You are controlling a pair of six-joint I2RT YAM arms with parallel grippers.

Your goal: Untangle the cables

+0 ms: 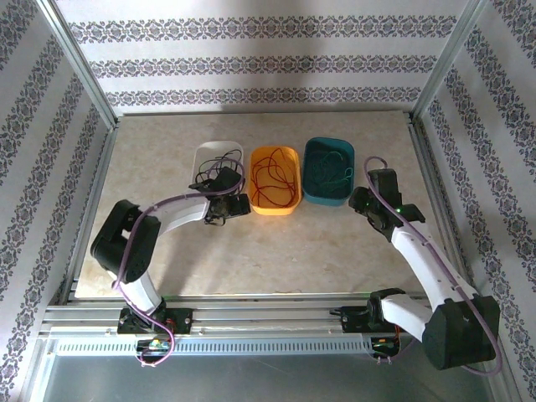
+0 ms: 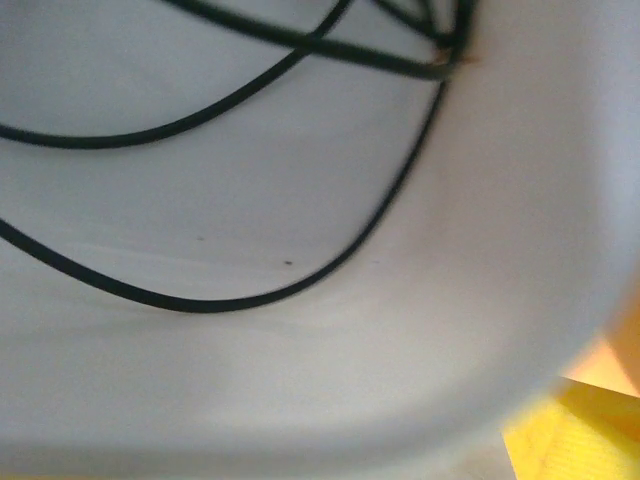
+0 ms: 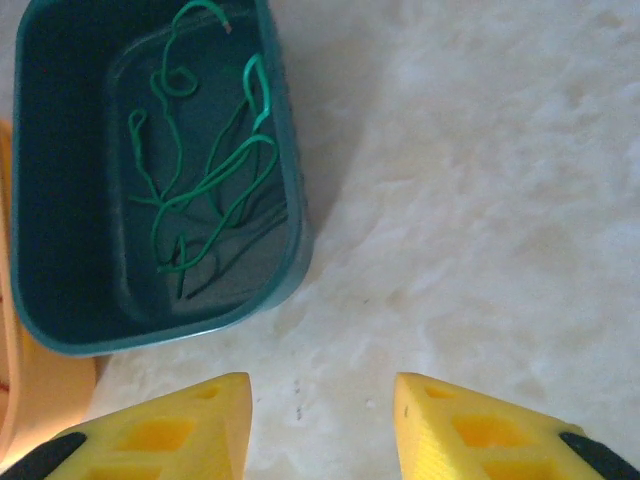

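Note:
The cables lie sorted by colour in three tubs. Black cables (image 1: 219, 159) loop in the white tub (image 1: 201, 153), and in the left wrist view they show as thin dark arcs (image 2: 215, 306) on its pale floor (image 2: 300, 380). Red cables (image 1: 272, 178) fill the orange tub (image 1: 275, 209). Green cables (image 1: 333, 172) (image 3: 215, 180) lie in the teal tub (image 1: 311, 194) (image 3: 290, 215). My left gripper (image 1: 219, 180) hangs over the white tub's near end; its jaws are hidden. My right gripper (image 3: 322, 400) (image 1: 360, 201) stands open above bare table, just right of the teal tub.
The three tubs stand in a row at mid-table on the marble-patterned table (image 1: 293, 251). Patterned walls and metal frame posts (image 1: 79, 59) close in the back and both sides. A yellow patch (image 2: 575, 430) shows at the lower right of the left wrist view.

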